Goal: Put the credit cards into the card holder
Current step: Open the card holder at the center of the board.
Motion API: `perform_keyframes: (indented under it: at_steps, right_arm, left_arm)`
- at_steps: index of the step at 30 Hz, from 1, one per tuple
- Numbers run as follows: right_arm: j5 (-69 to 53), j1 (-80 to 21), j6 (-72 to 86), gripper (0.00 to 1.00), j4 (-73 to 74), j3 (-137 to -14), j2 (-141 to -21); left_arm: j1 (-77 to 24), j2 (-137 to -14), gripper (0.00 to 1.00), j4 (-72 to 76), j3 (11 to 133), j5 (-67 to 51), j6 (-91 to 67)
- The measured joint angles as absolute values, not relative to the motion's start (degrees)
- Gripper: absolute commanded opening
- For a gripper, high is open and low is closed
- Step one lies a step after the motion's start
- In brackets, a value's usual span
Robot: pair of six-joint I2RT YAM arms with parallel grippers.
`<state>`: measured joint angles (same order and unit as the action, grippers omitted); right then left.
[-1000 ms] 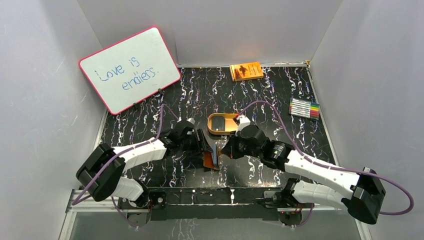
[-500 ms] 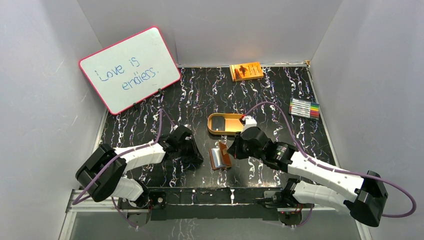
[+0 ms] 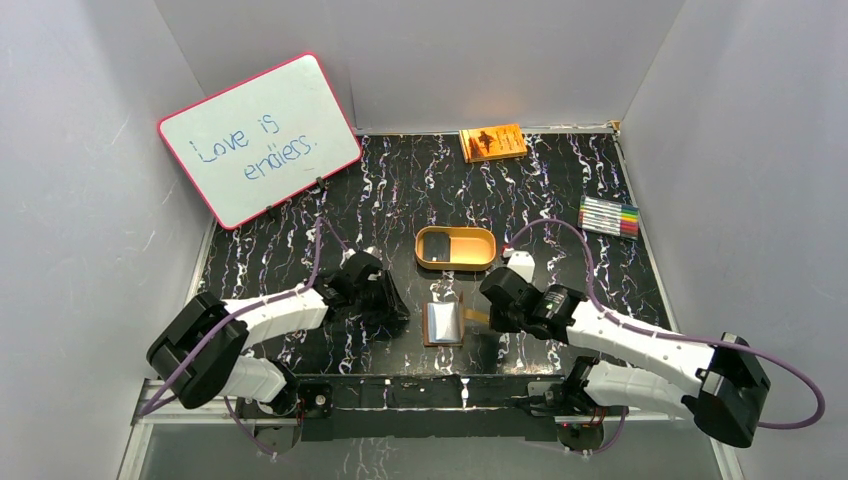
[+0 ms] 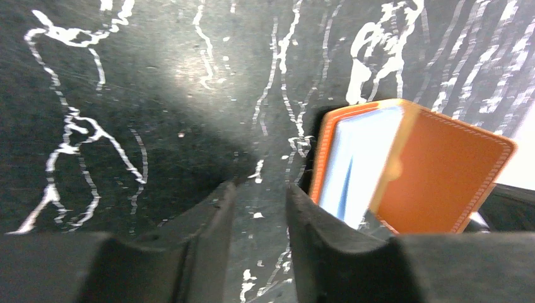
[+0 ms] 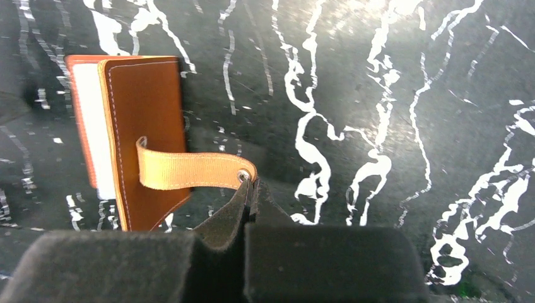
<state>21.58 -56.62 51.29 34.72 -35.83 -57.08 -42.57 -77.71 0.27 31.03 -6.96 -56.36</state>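
The brown leather card holder (image 3: pixel 445 342) lies on the black marbled table between my two arms. Inside it, glossy clear plastic card (image 3: pixel 441 320) sleeves face up. In the right wrist view the holder's brown flap (image 5: pixel 145 126) partly covers the sleeves, and a tan strap (image 5: pixel 189 170) runs from the flap. My right gripper (image 5: pixel 252 184) is shut on the strap's end at the metal stud. My left gripper (image 4: pixel 258 196) stands just left of the holder (image 4: pixel 454 183), its jaws a little apart with only table between them.
A tan oval tray (image 3: pixel 455 248) sits just behind the holder. An orange book (image 3: pixel 492 142) lies at the back wall, a whiteboard (image 3: pixel 258 138) leans at the back left, and a set of markers (image 3: pixel 609 216) lies at the right.
The left gripper has come lower beside the holder, its jaws less open than before. The holder has dropped flatter onto the table, and the right gripper has pulled its strap out to the right.
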Motion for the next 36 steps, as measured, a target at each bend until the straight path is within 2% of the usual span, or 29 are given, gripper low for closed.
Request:
perform_keyframes:
  at_steps: [4, 6, 20, 21, 25, 28, 30, 36]
  right_arm:
    - [22.87, -56.60, 53.06, 0.00, 37.65, -35.75, -59.37]
    - [23.11, -56.58, 53.95, 0.00, 38.65, -35.75, -61.23]
    - [22.31, -54.41, 57.76, 0.00, 37.89, -31.09, -64.20]
    - [22.13, -54.15, 57.95, 0.02, 37.32, -30.81, -63.90]
    - [21.47, -53.54, 58.70, 0.30, 35.79, -29.52, -62.19]
    - [20.82, -53.32, 58.76, 0.43, 36.01, -28.69, -60.66]
    - [20.64, -53.32, 58.81, 0.49, 37.32, -28.36, -58.96]
    - [20.34, -53.32, 58.76, 0.55, 41.67, -29.39, -52.80]
  left_arm:
    - [-42.57, -76.60, 0.59, 4.16, 29.54, -8.84, -57.17]
    - [-42.57, -76.47, 0.63, 5.93, 29.26, -10.09, -57.67]
    - [-45.93, -78.67, 0.65, 14.37, 34.85, -17.17, -58.94]
    - [-46.61, -79.26, 0.65, 14.83, 35.38, -17.28, -58.96]
    - [-49.04, -82.54, 0.65, 16.56, 36.84, -17.85, -59.16]
    - [-49.63, -84.82, 0.65, 16.73, 37.19, -18.02, -59.18]
    - [-49.63, -85.69, 0.65, 16.69, 37.19, -17.98, -59.16]
    - [-49.63, -86.91, 0.65, 16.71, 37.76, -17.82, -58.98]
